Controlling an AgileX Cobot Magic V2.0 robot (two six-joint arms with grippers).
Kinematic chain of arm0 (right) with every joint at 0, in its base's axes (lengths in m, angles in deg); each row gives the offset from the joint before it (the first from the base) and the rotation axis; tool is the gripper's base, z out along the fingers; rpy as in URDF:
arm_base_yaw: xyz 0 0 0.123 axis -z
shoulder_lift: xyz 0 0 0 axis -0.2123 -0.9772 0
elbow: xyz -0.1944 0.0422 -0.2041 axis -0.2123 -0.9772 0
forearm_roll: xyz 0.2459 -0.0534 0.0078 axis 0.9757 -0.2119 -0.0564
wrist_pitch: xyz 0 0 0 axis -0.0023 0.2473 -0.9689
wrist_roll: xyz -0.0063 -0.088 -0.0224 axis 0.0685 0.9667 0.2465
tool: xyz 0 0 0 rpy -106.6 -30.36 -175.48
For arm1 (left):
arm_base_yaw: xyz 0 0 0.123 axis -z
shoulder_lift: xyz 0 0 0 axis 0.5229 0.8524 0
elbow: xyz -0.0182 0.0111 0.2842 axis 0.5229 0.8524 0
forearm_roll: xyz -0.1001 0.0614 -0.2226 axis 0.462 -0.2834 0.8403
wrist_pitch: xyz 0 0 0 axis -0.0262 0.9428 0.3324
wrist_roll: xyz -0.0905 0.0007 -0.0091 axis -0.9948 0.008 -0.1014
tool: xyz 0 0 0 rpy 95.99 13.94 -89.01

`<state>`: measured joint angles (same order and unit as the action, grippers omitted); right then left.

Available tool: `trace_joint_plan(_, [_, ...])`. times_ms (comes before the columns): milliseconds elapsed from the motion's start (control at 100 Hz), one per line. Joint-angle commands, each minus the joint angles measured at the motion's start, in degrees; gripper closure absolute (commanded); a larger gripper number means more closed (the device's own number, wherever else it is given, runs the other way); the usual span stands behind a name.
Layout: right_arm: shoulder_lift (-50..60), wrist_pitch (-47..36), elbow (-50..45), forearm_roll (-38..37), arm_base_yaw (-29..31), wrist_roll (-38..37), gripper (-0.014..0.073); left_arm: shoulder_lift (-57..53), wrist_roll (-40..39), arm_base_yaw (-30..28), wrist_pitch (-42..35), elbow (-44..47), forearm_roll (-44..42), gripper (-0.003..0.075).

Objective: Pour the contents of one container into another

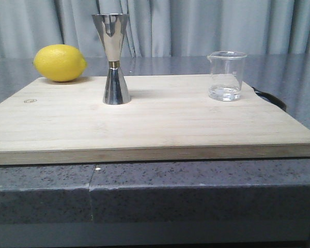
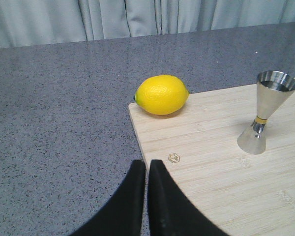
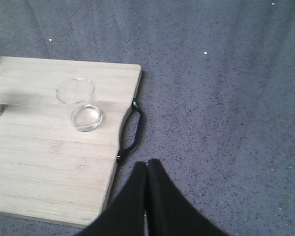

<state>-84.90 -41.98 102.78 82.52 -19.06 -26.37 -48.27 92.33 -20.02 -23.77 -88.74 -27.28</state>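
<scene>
A small clear glass beaker (image 1: 227, 75) stands upright on the right part of the wooden board (image 1: 155, 129), a little clear liquid in its bottom; the right wrist view shows the beaker (image 3: 79, 103) near the board's handle side. The steel hourglass jigger (image 1: 113, 58) stands upright left of centre; in the left wrist view the jigger (image 2: 265, 112) is well away from the fingers. My left gripper (image 2: 147, 164) is shut and empty over the board's near left corner. My right gripper (image 3: 147, 164) is shut and empty above the countertop, beside the board's right edge. Neither gripper shows in the front view.
A yellow lemon (image 1: 60, 62) lies at the board's far left corner, also the lemon (image 2: 162, 94) in the left wrist view. A black handle (image 3: 132, 130) sticks out from the board's right edge. Grey speckled countertop (image 3: 226, 98) surrounds the board; grey curtains (image 1: 196, 26) hang behind.
</scene>
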Motion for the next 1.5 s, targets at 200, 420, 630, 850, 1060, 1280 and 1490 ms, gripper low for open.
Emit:
trace_joint_plan(200, [-0.1,-4.1,1.4,-0.2,0.3,0.1,0.0669,0.3,-0.7,-0.3,-4.6,-1.4,1.0,0.0739])
trace_joint_plan(420, [-0.1,-4.0,1.4,-0.2,0.3,0.1,0.0669,-3.4,-0.6,-0.4,-10.9,5.2,-3.5,0.0739])
trace_joint_plan(630, [-0.1,-4.0,1.4,-0.2,0.3,0.1,0.0669,-14.1,-0.6,-0.3,-31.5,23.2,-5.8,0.0739])
trace_joint_plan(850, [-0.1,-4.0,1.4,-0.2,0.3,0.1,0.0669,-21.3,-0.7,-3.2,-37.3,35.0,-5.9,0.0739])
trace_joint_plan(1060, [-0.1,-4.0,1.4,-0.2,0.3,0.1,0.0669,-25.7,-0.8,-6.3,-40.8,39.8,-6.1,0.0739])
trace_joint_plan(1280, [-0.1,-4.0,1.4,-0.2,0.3,0.1,0.0669,-29.8,-1.5,-6.4,-41.2,41.1,-7.1,0.0739])
trace_joint_plan(1490, [-0.1,-4.0,1.4,-0.2,0.3,0.1,0.0669,-31.4,-10.3,-6.5,-40.7,41.1,-15.7,0.074])
